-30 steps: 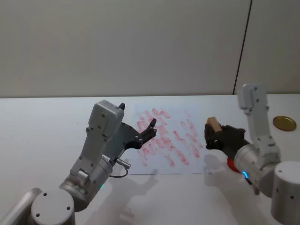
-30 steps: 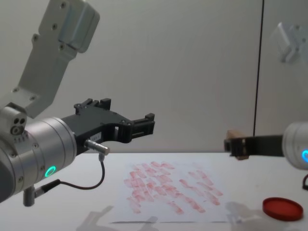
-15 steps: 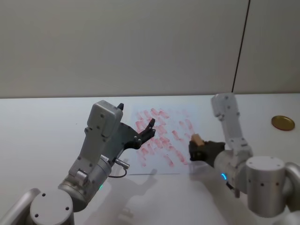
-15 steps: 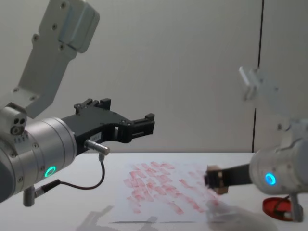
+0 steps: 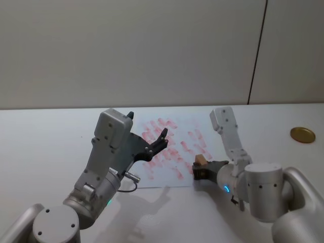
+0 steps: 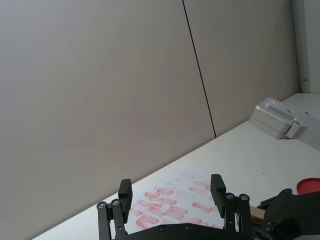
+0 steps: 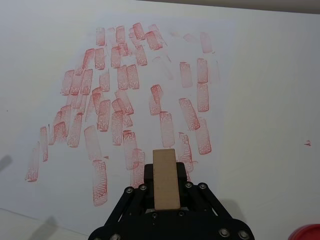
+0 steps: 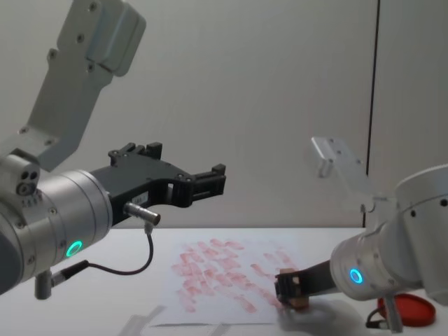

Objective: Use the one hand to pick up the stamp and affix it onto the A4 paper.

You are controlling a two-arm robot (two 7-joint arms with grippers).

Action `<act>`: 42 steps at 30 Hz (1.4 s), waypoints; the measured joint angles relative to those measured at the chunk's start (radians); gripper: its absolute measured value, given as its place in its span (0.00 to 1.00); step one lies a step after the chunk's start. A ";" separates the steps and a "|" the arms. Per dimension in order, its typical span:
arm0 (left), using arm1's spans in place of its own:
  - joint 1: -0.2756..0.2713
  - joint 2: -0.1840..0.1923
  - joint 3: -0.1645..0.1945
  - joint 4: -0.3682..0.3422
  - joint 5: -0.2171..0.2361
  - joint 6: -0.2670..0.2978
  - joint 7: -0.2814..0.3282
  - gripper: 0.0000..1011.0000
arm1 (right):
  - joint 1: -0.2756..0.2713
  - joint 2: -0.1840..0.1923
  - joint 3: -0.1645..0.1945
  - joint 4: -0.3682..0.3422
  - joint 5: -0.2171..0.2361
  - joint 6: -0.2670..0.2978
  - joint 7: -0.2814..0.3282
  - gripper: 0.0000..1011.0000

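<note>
Hidden and cut off
Underside of the stamp (image 7: 165, 165) sits buried between the right gripper (image 7: 166, 176) fingers; whether it touches the A4 paper (image 7: 150, 60), cannot tell. The red ink pad (image 7: 307, 233) is cut by the right wrist view's edge and part-hidden behind the right arm (image 8: 413, 245) in the chest view.

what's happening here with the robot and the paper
The right gripper holds the small wooden stamp low over the near right part of the A4 paper, which is already covered in red stamp marks. Whether the stamp touches the sheet cannot be told. The left gripper hangs open above the paper's left side, idle. The red ink pad lies to the right.
</note>
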 joint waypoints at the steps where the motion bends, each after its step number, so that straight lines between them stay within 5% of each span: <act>1: 0.000 0.000 0.000 0.000 0.000 0.000 0.000 0.98 | 0.005 -0.002 0.000 0.009 -0.001 0.001 0.002 0.23; 11: 0.000 0.000 0.000 0.000 0.000 0.000 0.000 0.98 | 0.047 -0.022 0.001 0.091 -0.007 0.010 0.020 0.23; 23: 0.000 0.000 0.000 0.000 0.000 0.000 0.000 0.98 | 0.055 -0.025 0.005 0.108 -0.006 0.012 0.028 0.23; 42: 0.000 0.000 0.000 0.000 0.000 0.000 0.000 0.98 | -0.023 0.001 -0.010 -0.072 -0.060 -0.072 0.029 0.23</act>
